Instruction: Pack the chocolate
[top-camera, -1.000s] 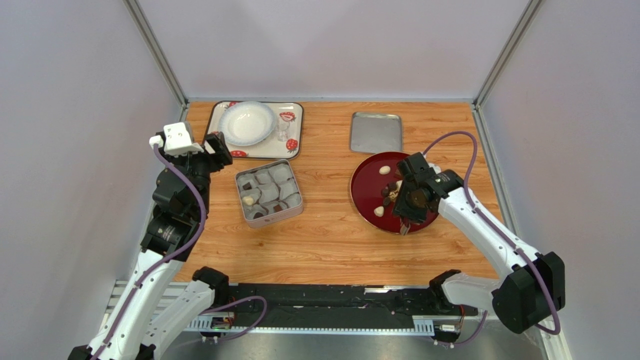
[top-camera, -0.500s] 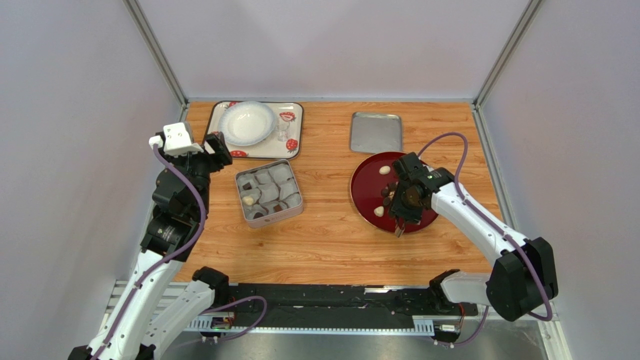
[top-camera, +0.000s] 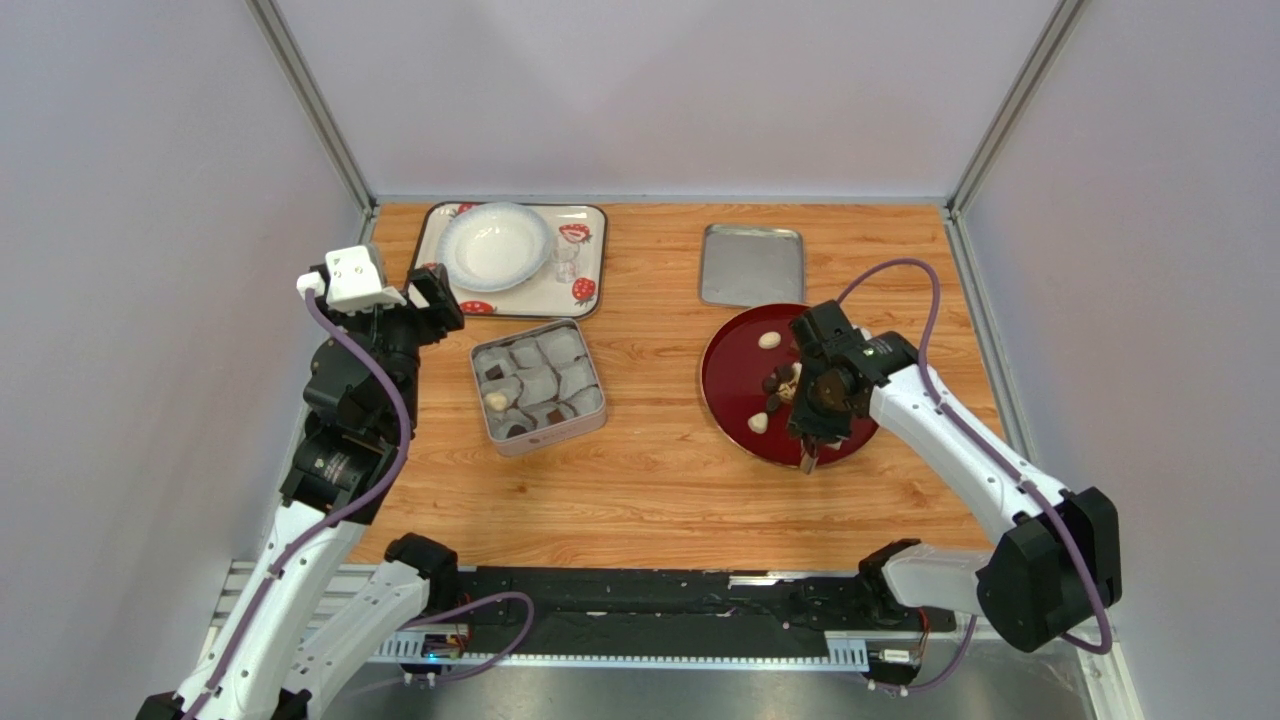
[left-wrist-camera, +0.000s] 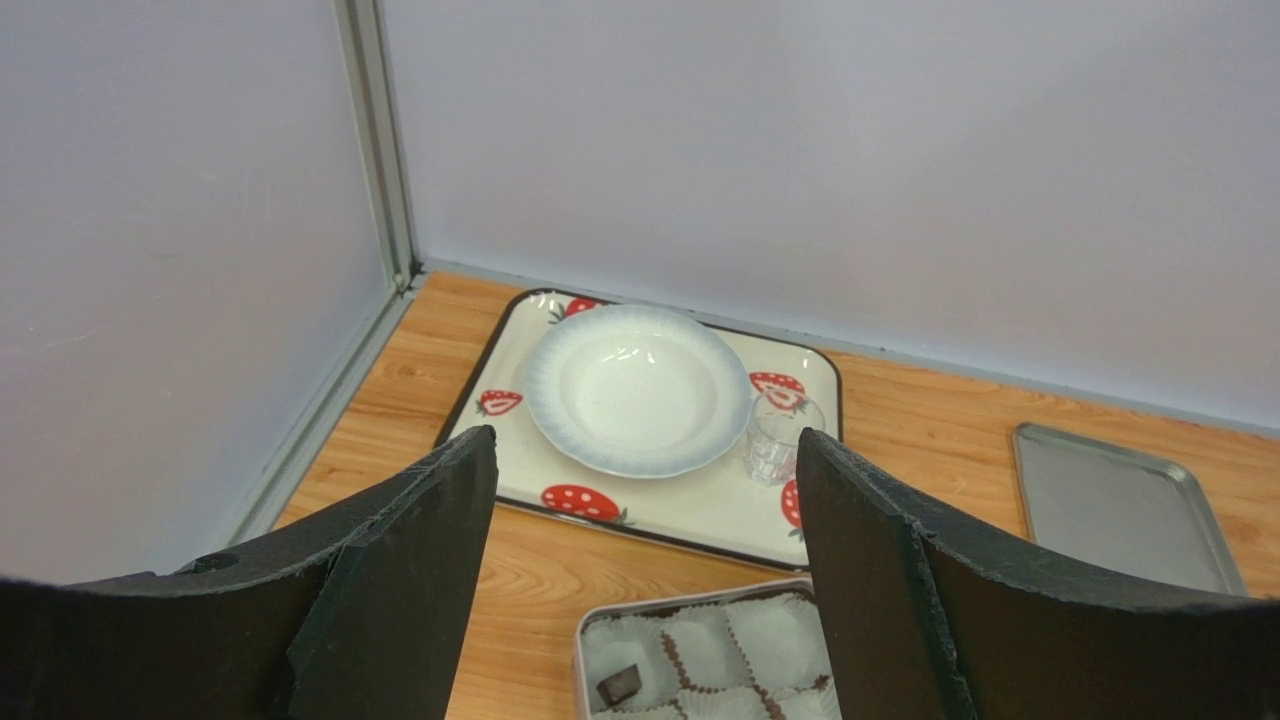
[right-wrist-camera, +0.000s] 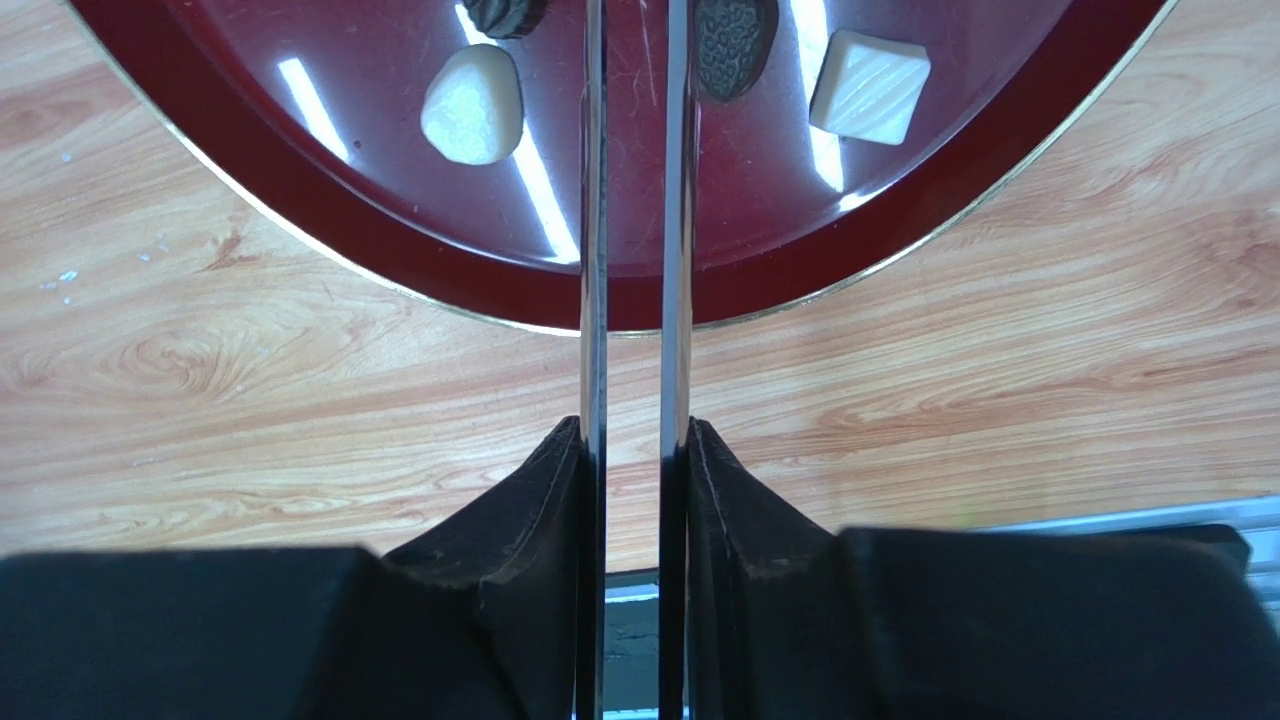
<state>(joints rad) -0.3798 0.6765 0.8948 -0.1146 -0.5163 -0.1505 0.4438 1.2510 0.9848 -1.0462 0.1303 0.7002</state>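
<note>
The chocolate lies on a dark red plate (top-camera: 729, 375): cream pieces (top-camera: 769, 341) and dark ones. In the right wrist view a cream rounded piece (right-wrist-camera: 472, 104), a cream square (right-wrist-camera: 870, 86) and a dark lump (right-wrist-camera: 735, 23) show. My right gripper (top-camera: 821, 398) hovers over the plate's near part, shut on thin metal tongs (right-wrist-camera: 589, 225); the tong tips run off the top of the right wrist view. The square tin (top-camera: 480, 383) holds grey paper cups and a few chocolates. My left gripper (top-camera: 436, 300) is open and empty, above and left of the tin (left-wrist-camera: 601, 623).
A strawberry-patterned tray (top-camera: 583, 255) at the back left carries a white bowl (top-camera: 495, 245) and a small glass (top-camera: 565, 264). A flat metal lid (top-camera: 751, 264) lies behind the plate. Walls close in the left, right and back.
My right gripper with the tongs has shifted slightly over the plate and its elbow has moved. The left arm has not moved.
</note>
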